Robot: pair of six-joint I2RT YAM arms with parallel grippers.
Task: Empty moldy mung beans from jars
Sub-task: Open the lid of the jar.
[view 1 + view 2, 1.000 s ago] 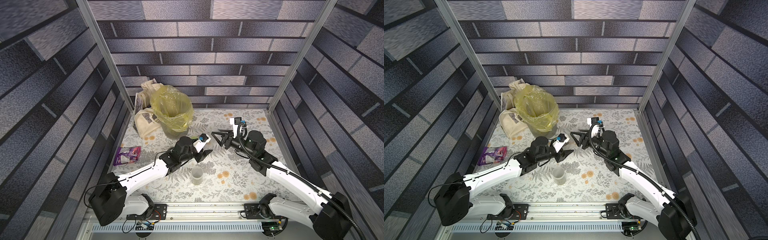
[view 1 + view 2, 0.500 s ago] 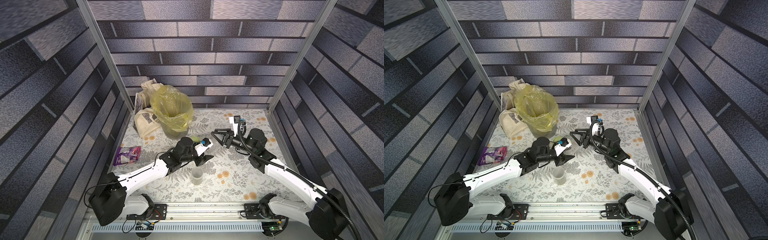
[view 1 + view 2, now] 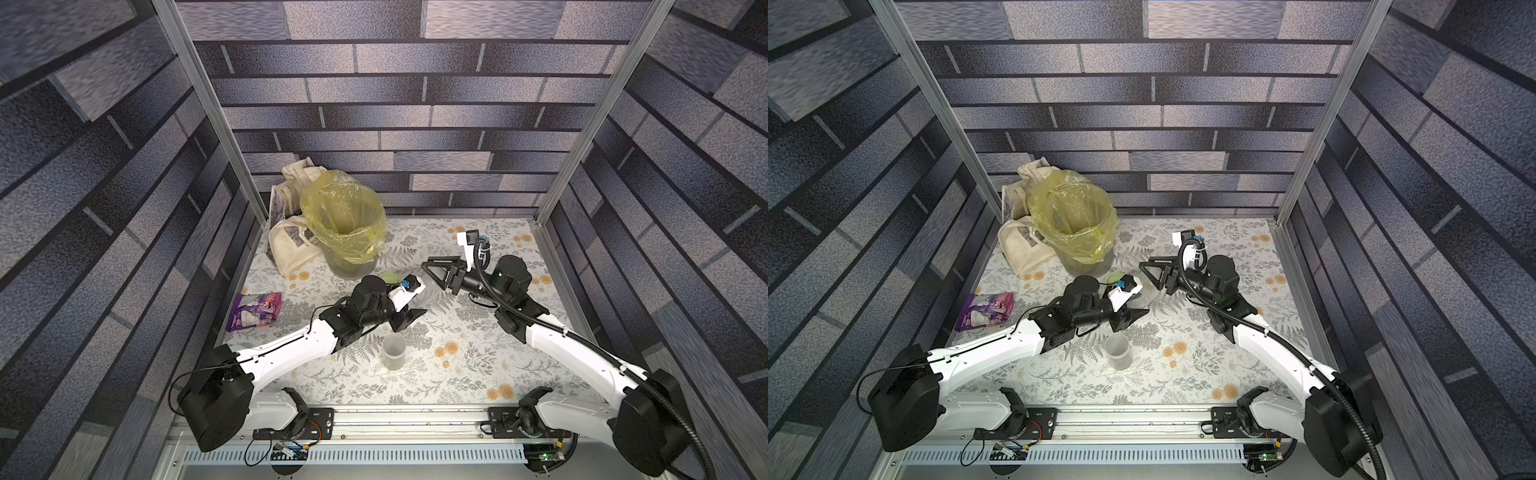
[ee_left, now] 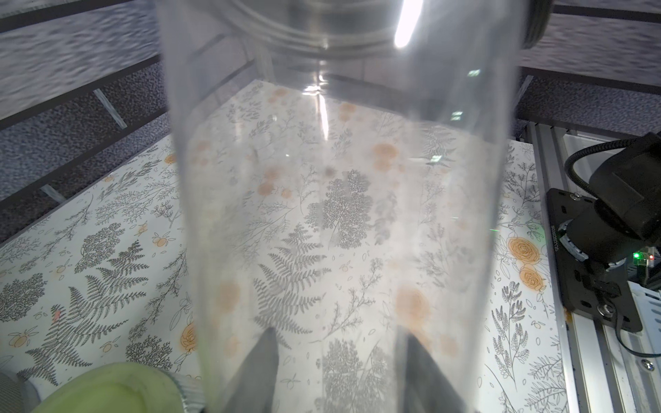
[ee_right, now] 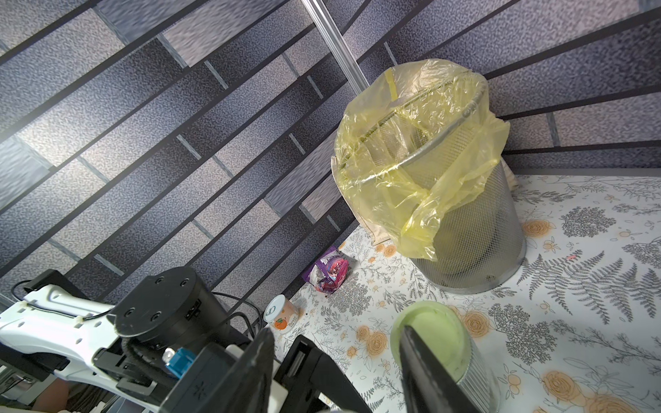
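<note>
Brick-patterned panels (image 3: 415, 104) close round a fern-and-flower worktop (image 3: 461, 376). Your left end effector (image 4: 339, 330) is closed on a tall clear jar (image 4: 339, 178), holding it above the middle of the worktop. In the left wrist view the fern print reads straight through the jar's wall. Your right end effector (image 5: 336, 330) faces it from the opposite side, its fingers (image 5: 257, 368) standing apart, and you cannot tell whether they grip anything. Just beyond them a jar with a lime-green lid (image 5: 440, 321) stands upright on the worktop. It sits near the foot of a grey mesh bin (image 5: 479, 257) lined with a yellow bag (image 5: 411, 143). A short open jar (image 3: 394, 353) stands upright nearer the arms' bases, just beside your left arm (image 3: 291, 349) in both top views. A cream tote bag (image 3: 291, 253) slumps beside the bin toward the back-left corner. A purple snack packet (image 3: 254, 309) lies by the left wall, and a small orange-printed can (image 5: 281, 316) stands near it.
</note>
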